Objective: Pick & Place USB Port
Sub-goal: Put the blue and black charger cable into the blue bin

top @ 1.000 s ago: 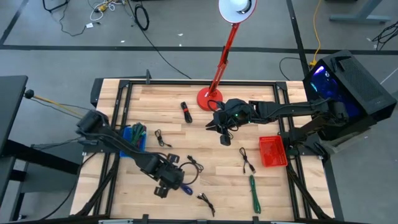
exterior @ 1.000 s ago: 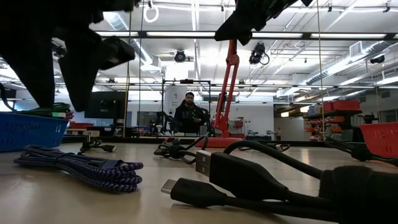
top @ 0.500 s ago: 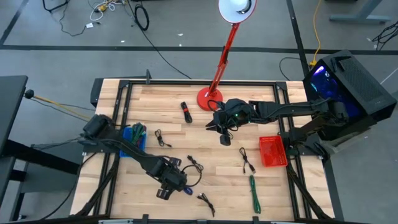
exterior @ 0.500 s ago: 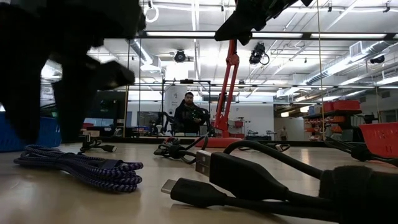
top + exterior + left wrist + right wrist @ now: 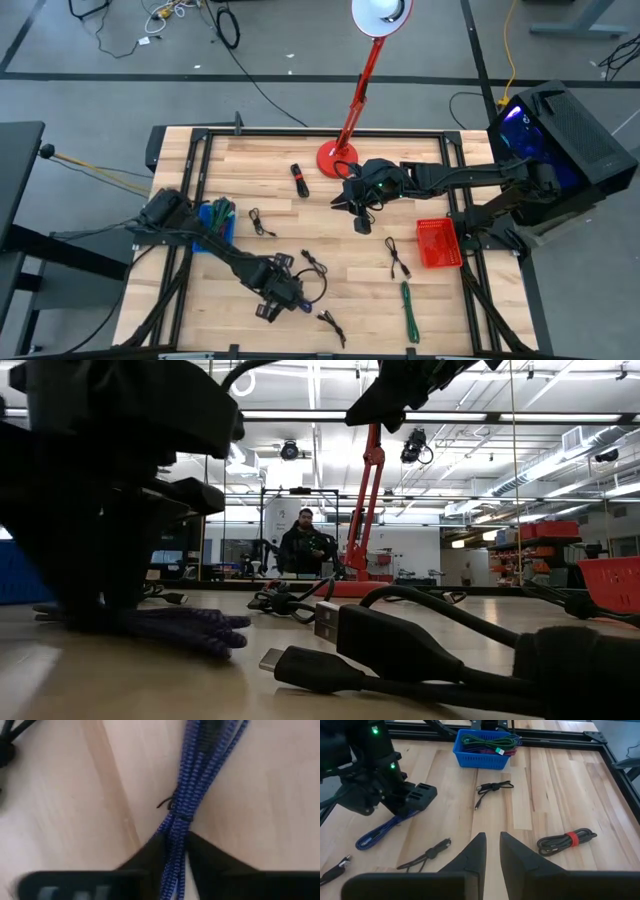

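Note:
A blue braided USB cable point(image 5: 200, 775), coiled into a long bundle and tied at its middle, lies flat on the wood near the table's near edge point(image 5: 301, 306). The low view shows it as well point(image 5: 195, 630). My left gripper point(image 5: 175, 862) is down on it point(image 5: 270, 300), shut on the bundle. My right gripper point(image 5: 491, 845) hovers above the table's middle, near the lamp base point(image 5: 345, 205), slightly open and holding nothing. From its wrist view I see the left gripper point(image 5: 410, 800) over the cable point(image 5: 377, 834). My left gripper pinches the blue cable between its two fingers point(image 5: 150, 857), just beside the thin black tie point(image 5: 167, 804) at the bundle's middle. It comes from above, pointing down, with one finger on each side of the strands. The cable lies on the table point(image 5: 215, 645).
A blue basket point(image 5: 215, 222) holding cables sits at the left, a red basket point(image 5: 437, 243) at the right. The red lamp's base point(image 5: 337, 158) stands by the far edge. Loose black cables point(image 5: 260, 222) point(image 5: 398, 258) point(image 5: 331, 322) and a green one point(image 5: 409, 312) lie around.
My left gripper has come down onto the blue cable, which it now partly hides in the low view. The right arm has kept still.

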